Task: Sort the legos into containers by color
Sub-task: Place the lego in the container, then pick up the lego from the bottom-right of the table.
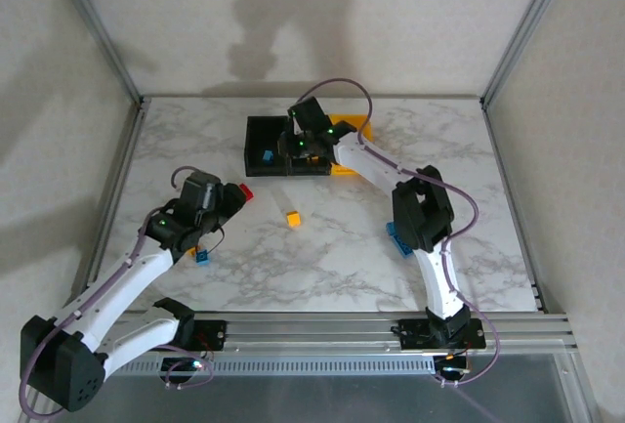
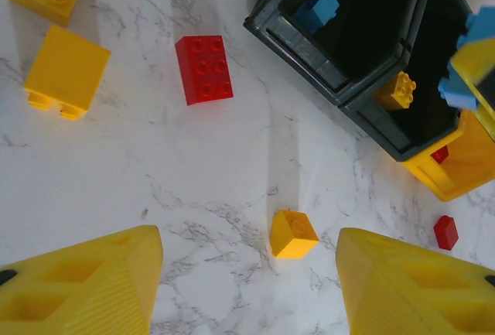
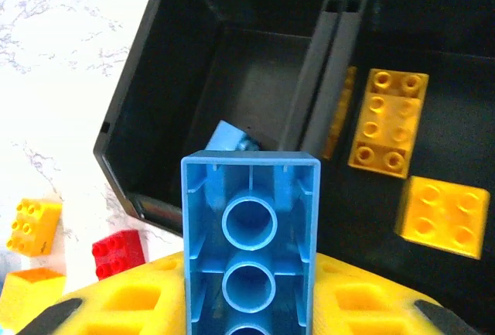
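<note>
Fingers point(image 3: 116, 308) of the right gripper point(image 3: 249, 312) pinch a blue brick point(image 3: 250, 219), its hollow underside facing the wrist camera. Beyond it lies the left black bin point(image 3: 186, 87) with another blue piece point(image 3: 230, 138) inside. The neighbouring black bin point(image 3: 464, 56), to the right, holds yellow bricks point(image 3: 388, 121). The left gripper point(image 2: 247, 273) hangs spread over the table point(image 2: 116, 180), with a small yellow brick point(image 2: 293, 234) just ahead between its tips and a red brick point(image 2: 204, 69) farther ahead to the left.

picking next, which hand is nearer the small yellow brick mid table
Left. The left hand is just left of the yellow brick; the right hand holds a blue brick over the black bins.
</note>
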Tool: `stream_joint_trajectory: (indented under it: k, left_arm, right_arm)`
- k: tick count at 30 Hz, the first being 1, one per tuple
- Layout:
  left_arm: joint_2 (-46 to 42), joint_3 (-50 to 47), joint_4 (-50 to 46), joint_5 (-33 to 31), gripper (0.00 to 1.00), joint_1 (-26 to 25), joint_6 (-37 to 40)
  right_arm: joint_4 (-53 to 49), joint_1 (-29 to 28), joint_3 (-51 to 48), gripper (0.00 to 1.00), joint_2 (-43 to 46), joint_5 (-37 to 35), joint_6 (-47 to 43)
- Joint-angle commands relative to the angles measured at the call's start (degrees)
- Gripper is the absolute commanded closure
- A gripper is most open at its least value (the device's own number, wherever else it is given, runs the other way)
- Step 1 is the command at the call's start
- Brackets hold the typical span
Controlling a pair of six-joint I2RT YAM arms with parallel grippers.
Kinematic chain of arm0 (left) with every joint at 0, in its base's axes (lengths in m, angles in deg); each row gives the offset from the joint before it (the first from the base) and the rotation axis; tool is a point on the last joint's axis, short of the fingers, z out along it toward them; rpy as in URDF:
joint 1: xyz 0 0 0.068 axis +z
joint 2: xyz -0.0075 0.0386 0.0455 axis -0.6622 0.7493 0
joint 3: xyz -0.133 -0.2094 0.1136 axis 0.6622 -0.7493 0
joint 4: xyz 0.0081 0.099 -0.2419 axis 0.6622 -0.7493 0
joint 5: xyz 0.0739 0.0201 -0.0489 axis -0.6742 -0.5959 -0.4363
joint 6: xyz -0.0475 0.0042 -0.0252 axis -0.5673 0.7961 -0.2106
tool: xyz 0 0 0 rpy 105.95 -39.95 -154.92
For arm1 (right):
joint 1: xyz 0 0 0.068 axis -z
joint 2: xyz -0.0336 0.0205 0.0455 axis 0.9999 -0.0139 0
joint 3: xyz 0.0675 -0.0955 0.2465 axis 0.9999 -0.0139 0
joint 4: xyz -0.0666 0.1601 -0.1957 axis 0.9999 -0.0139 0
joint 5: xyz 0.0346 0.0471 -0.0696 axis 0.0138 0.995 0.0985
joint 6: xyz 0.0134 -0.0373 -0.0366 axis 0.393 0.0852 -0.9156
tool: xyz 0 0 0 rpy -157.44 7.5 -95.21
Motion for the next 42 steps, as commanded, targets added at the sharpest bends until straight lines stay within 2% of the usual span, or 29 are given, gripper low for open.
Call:
stream_joint_trajectory:
  k: [1,10,20,26,30,33,37,42]
  left_arm:
    - [-1.9,-0.8,-0.2,1.8,0.39,0.7,0.0]
    - [-2.3,-1.0,-0.1,3.1,0.39,1.0,0.4]
    - [-3.0,-1.3,0.5,4.0,0.39,1.0,0.2]
    - [-3.0,-1.4,0.9,4.6,0.39,1.0,0.2]
    - [-3.2,-1.7,2.8,6.7,0.39,0.5,1.0]
    - [-3.0,-1.6,4.9,8.4,0.39,-0.8,1.9]
    - [-1.4,-0.7,7.6,9.9,0.38,-4.1,3.2]
    - [2.7,0.5,11.5,11.9,0.38,-9.6,4.9]
  right_arm:
    - [-1.9,-1.3,7.6,0.76,-4.9,3.2,0.3]
    - [-4.7,-1.6,24.1,0.72,-17.0,6.4,1.8]
    - [-3.9,-1.6,25.2,0.52,-18.8,5.2,2.4]
    - [-3.8,-1.6,24.5,0.51,-16.5,4.3,2.0]
    - [-0.5,-1.7,16.7,0.51,-9.8,3.6,1.7]
    - [3.2,-1.8,6.4,0.50,-1.5,2.0,1.4]
    - [6.0,-1.8,-8.3,0.48,10.7,-1.7,1.3]
    - [4.0,-1.3,-23.1,0.45,22.6,-6.0,1.7]
